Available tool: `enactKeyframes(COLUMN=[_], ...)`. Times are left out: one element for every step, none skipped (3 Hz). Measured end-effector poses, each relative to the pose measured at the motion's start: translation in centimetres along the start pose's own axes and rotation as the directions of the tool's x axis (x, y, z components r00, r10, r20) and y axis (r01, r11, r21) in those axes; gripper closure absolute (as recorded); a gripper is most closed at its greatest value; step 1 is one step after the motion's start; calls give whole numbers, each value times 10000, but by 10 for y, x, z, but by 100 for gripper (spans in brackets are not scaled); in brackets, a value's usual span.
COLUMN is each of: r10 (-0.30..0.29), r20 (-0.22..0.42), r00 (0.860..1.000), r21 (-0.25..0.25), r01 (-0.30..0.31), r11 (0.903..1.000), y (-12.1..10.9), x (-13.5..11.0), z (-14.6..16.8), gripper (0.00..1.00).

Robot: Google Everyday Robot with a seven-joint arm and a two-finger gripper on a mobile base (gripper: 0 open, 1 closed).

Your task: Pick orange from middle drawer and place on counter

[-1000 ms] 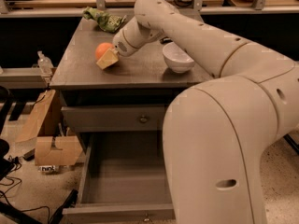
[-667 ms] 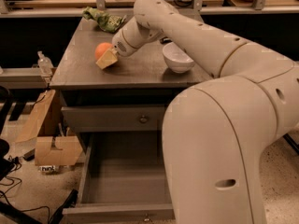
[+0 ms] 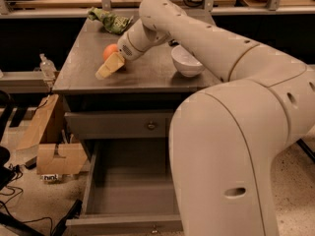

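Observation:
The orange [image 3: 109, 49] is at the left part of the grey counter [image 3: 147, 75], level with its surface. My gripper [image 3: 106, 63] reaches over the counter from the right and is right at the orange, with its yellow tip in front of the fruit and covering its lower side. The fruit rests on the counter and is not held. Below, the middle drawer [image 3: 133, 191] is pulled out wide, and its flat grey floor holds nothing.
A white bowl [image 3: 187, 62] stands on the counter right of the orange. A green crumpled bag [image 3: 109, 19] lies at the back left. The upper drawer front [image 3: 123, 125] is closed. A cardboard box [image 3: 54, 157] and a bottle [image 3: 47, 65] are to the left. My arm's bulk [image 3: 231, 146] fills the right.

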State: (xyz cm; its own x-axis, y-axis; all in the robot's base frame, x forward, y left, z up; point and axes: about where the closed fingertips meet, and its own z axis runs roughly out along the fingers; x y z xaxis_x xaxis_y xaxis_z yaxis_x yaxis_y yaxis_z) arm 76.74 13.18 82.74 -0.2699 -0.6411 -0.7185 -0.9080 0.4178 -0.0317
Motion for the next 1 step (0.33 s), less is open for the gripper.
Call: enactKeyframes(r10=[0], r20=[0], r00=[10000], r21=[-1], r01=[0], r11=[10000], y=[0], x=[0], z=[0], gripper=[0])
